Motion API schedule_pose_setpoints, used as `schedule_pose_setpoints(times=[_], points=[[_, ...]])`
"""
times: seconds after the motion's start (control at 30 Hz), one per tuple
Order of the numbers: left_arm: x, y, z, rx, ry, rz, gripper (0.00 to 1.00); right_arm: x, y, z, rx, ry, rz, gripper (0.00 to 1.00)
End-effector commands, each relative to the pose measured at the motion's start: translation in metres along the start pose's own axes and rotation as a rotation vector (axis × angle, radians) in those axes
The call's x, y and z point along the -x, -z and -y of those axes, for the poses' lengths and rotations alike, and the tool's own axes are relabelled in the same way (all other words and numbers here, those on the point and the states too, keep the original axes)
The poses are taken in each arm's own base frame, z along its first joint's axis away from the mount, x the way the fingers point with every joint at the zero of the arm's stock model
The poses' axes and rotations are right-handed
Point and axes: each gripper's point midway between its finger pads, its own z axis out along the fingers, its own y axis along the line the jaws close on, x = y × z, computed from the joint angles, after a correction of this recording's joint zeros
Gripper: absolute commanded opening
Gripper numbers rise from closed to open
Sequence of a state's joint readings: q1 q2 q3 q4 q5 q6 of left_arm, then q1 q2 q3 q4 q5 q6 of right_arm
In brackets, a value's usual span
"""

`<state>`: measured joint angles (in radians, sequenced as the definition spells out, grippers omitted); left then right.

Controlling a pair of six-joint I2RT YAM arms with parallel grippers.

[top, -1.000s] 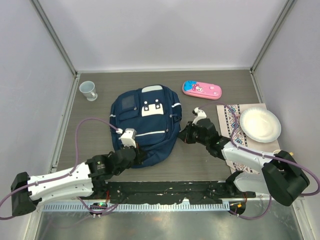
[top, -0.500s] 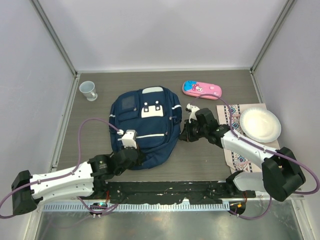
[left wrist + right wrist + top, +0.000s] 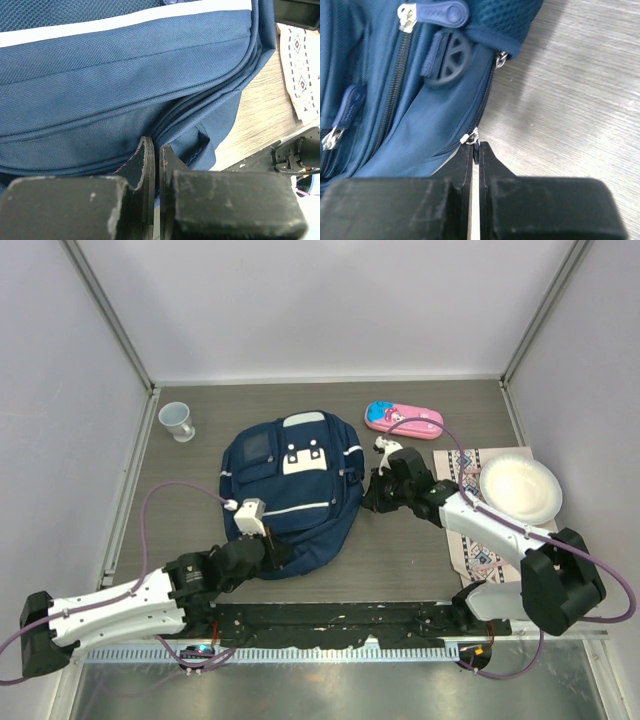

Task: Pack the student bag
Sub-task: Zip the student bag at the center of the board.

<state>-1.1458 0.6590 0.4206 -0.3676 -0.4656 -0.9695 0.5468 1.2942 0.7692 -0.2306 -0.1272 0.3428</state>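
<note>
Right gripper point(image 3: 475, 148) closed, apparently pinching zip pull point(image 3: 471, 136) at its tips. Left gripper point(image 3: 156, 150) closed against bag point(image 3: 290, 490) directly ahead. Pull steadily along the zip track; brace fabric.

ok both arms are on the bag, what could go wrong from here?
1. Right jaws look shut on only the tip of a tiny zip pull at the bag's right side; a tug may slip off.
2. Left jaws are shut at the bag's near edge; a pinch on fabric isn't clear. Without one the bag may slide rather than unzip.
3. The pink case lies close beyond the right wrist; a swing could knock it.
</note>
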Motion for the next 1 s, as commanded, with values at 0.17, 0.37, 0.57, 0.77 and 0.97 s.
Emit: schedule_pose_setpoints(times=[0.17,0.37,0.57,0.77,0.97], points=[[-0.031,0.015,-0.045,0.105,-0.054,-0.113,0.00,0.090,0.001,0.102,-0.370,-0.118,0.307,0.01],[-0.032,0.019,-0.035,0.023,-0.054,-0.118,0.00,0.114,-0.005,0.107,-0.349,-0.156,0.432,0.01],[-0.034,0.022,-0.026,-0.051,-0.060,-0.123,0.00,0.119,-0.019,0.107,-0.250,-0.239,0.504,0.01],[-0.041,0.022,-0.014,-0.113,-0.100,-0.162,0.00,0.114,-0.018,0.117,-0.270,-0.332,0.558,0.01],[-0.043,0.015,0.001,-0.161,-0.151,-0.182,0.00,0.110,-0.013,0.130,-0.322,-0.343,0.542,0.01]])
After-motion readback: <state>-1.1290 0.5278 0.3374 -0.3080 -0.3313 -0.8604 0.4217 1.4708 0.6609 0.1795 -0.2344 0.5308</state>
